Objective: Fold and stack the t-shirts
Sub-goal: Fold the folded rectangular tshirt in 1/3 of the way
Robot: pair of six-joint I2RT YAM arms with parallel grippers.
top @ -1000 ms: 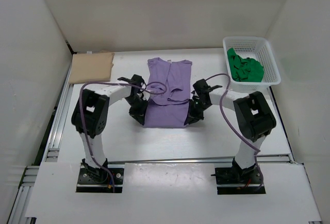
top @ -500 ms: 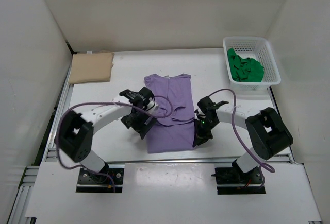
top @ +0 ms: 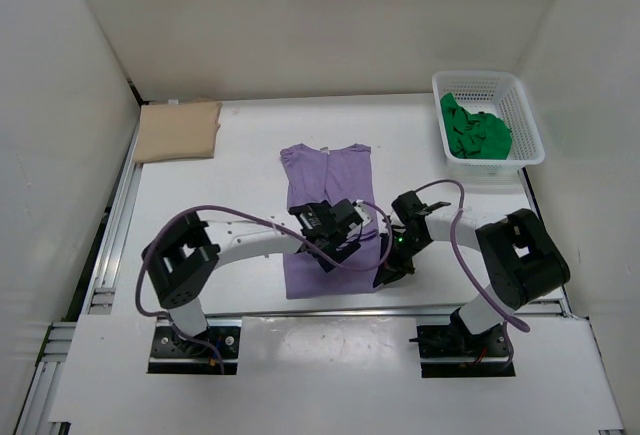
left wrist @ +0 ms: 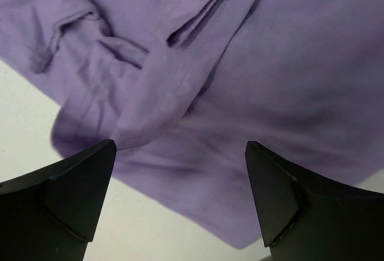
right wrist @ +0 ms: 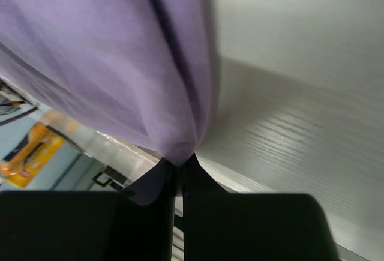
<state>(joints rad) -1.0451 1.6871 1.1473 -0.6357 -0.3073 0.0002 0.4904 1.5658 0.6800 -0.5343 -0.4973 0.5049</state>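
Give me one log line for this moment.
left hand open over purple shirt | right hand shut on its edge | green shirt in basket

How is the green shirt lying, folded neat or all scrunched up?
Scrunched up. The green shirt sits in a lumpy, crumpled heap inside the white basket, with no flat folded edges showing.

A robotics lab cell: a white table (top: 240, 145) walled by plain white panels (top: 300, 25) on aluminium rails (top: 108, 255).
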